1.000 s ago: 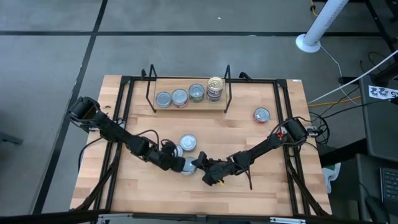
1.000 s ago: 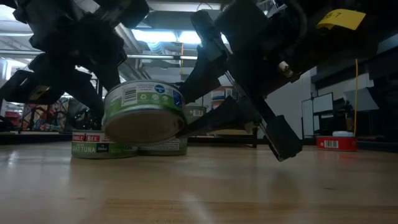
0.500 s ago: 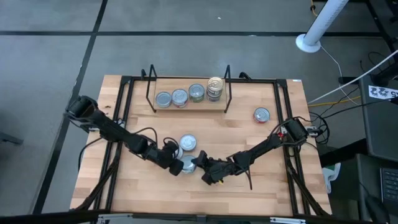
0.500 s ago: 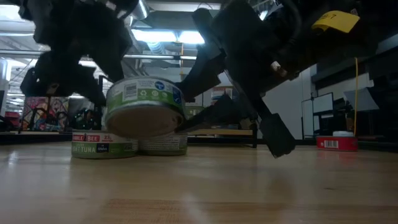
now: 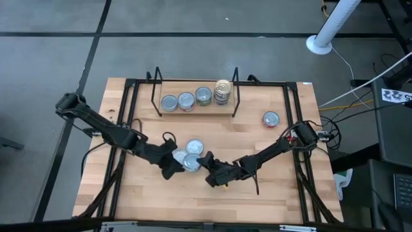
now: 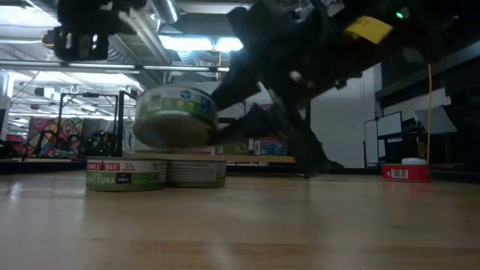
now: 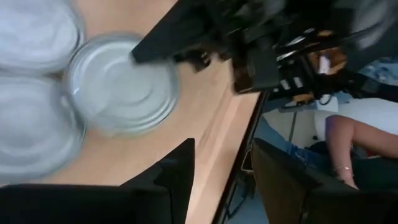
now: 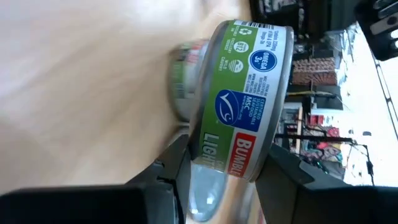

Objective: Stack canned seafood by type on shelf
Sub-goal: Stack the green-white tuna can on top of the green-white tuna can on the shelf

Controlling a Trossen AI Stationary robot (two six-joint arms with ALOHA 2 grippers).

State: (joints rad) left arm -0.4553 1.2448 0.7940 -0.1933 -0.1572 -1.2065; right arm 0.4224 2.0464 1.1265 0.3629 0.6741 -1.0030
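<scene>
My right gripper is shut on a green-labelled tin and holds it just above two tins on the table. In the high view this tin sits near two others. My left gripper is open just to the left of these tins and touches nothing. In its wrist view the fingers are empty. The wire shelf holds three silver-lidded tins and a gold-lidded stack. A red tin stands on the table. My right gripper pinches the green tin between its two fingers, one on the lid and one on the underside. The fingers come level from the table's right. The tin is lifted clear, nearly level, with its label rim showing.
Black frame rails run along the table's sides and far edge. The shelf's uprights stand at the far edge. Bare wood lies toward the near edge. A person's arm shows beyond the table.
My left gripper has let go of the green tin and drawn back up. My right gripper has kept the tin, raising it and carrying it a little toward the far edge, over the two tins on the table.
</scene>
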